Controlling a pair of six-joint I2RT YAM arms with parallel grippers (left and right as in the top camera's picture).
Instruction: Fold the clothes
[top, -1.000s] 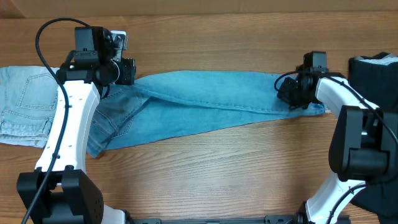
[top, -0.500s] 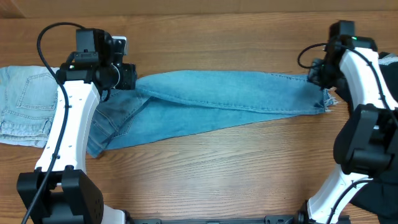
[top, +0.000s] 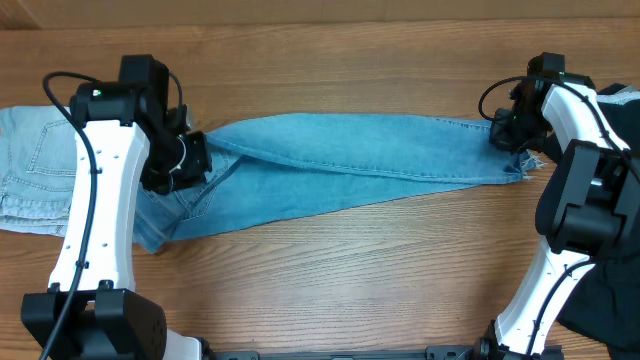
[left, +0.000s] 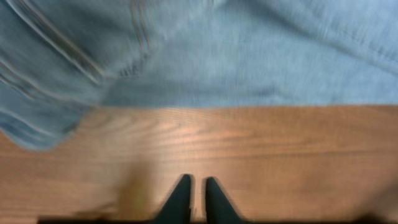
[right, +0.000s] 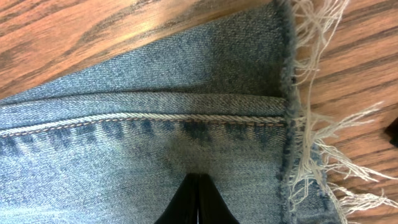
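Soft, heavy jeans (frayed hem): best pinched at corners. Right gripper shut, empty, beside hem; left gripper closed, empty.

I get even, bright light in the overhead view with soft shadows, the left wrist view smeared with blur and pale glare on the surface, the jeans crisp at the right wrist.

Overhead camera looks straight down on the counter, while wrist cameras peer close past the left pincer and right pincer at the same jeans.
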